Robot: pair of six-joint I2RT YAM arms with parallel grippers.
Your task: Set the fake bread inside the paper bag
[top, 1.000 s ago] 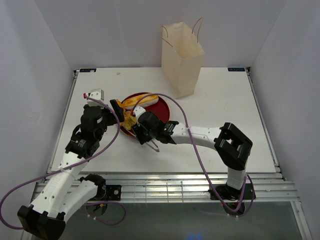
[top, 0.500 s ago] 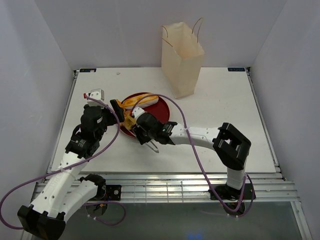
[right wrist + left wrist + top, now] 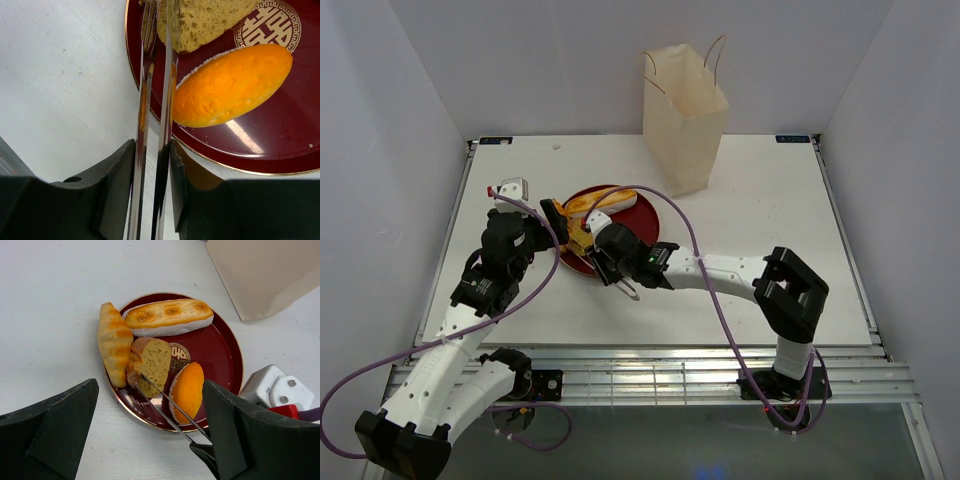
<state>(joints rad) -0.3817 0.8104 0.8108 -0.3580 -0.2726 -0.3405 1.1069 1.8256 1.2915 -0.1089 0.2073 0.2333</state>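
Right wrist: right gripper (image 3: 152,152) pinching tongs (image 3: 166,90), tips at bread wedge (image 3: 205,17).

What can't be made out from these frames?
- Inside of the paper bag: the top view shows only part of its inner walls, and the left wrist view cuts it off at the frame's top edge.
- Tips of the tongs: cut off by the top edge in the right wrist view. Whether they pinch the bread slice is unclear.
- Some of the bread in the top view: hidden under the right gripper.
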